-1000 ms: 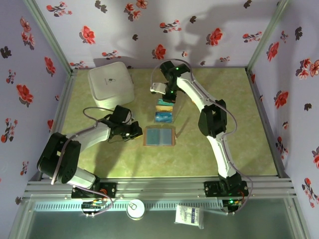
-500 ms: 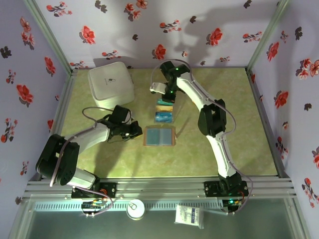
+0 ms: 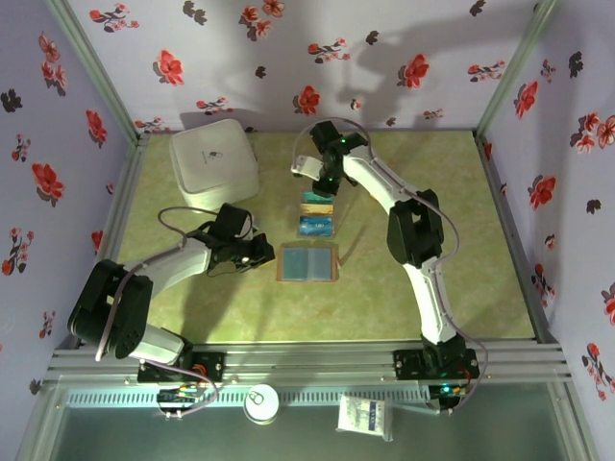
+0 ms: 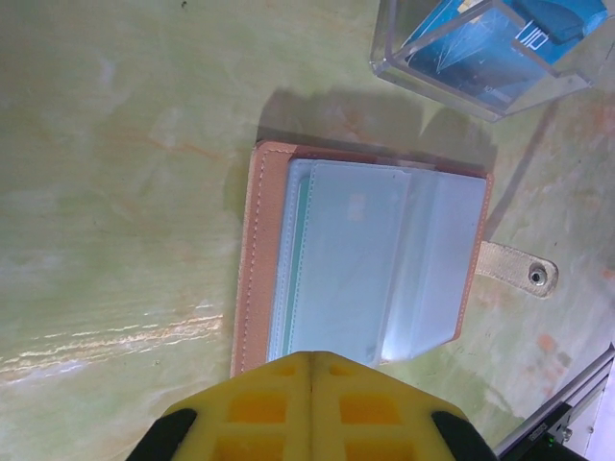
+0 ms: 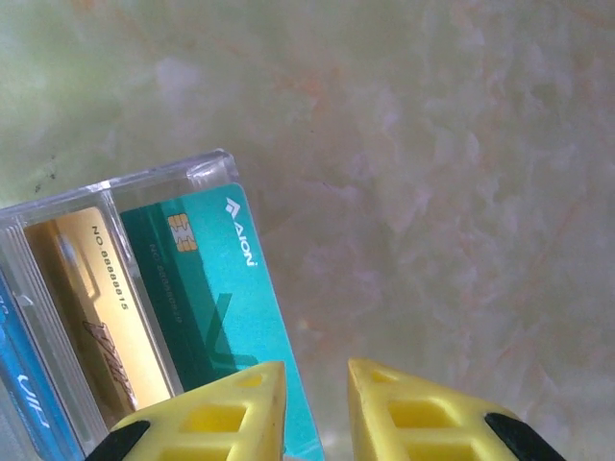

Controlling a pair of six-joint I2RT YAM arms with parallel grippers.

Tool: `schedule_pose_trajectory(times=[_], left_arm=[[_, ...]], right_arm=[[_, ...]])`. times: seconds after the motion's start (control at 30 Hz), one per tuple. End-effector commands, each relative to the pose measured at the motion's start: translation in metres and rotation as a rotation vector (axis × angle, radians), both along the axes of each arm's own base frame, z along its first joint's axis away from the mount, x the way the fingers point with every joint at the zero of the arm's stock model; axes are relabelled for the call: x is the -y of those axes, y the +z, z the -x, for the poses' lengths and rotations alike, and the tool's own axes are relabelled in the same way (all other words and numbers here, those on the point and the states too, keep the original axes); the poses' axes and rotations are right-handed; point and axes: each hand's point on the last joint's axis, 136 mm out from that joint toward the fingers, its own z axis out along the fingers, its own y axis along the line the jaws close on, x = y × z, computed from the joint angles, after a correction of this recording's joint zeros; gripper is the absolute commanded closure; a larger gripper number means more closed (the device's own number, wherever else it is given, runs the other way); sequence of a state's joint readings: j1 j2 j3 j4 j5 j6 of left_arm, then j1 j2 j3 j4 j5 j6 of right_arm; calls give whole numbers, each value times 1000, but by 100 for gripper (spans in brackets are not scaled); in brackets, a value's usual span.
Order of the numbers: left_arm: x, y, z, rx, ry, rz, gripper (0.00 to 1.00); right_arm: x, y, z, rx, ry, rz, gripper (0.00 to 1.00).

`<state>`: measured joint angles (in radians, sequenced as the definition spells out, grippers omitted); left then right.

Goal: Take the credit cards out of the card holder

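From above, the open tan leather card holder (image 3: 307, 262) is lying beside the left end effector (image 3: 259, 252), with a clear plastic box (image 3: 317, 217) just beyond. Left wrist: yellow fingers (image 4: 259, 408) are pressing shut at the card holder's edge. Right wrist: the right end effector (image 5: 315, 373) is hovering slightly parted, empty, over a teal-green credit card (image 5: 202, 307) in that box.
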<state>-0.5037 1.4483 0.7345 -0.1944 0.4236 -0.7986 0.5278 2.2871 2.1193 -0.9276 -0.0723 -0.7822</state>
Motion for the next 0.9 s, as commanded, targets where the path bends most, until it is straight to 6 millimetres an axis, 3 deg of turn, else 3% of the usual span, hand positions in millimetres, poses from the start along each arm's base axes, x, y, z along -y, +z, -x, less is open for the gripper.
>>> schedule_pose_trajectory(times=[0.0, 0.23, 0.47, 0.77, 0.87], left_arm=[[1, 1, 1, -5, -1, 23, 97], [3, -1, 1, -9, -11, 30, 97], [9, -8, 2, -24, -29, 36, 99], [15, -18, 7, -47, -55, 32, 99], [16, -21, 8, -54, -60, 30, 100]], right_arm=[[0, 54, -13, 140, -110, -110, 76], [1, 65, 22, 118, -294, -248, 76], [-13, 60, 79, 11, -553, -423, 73], [-35, 25, 137, -285, -885, -678, 77], [-35, 10, 149, -381, -986, -683, 80]])
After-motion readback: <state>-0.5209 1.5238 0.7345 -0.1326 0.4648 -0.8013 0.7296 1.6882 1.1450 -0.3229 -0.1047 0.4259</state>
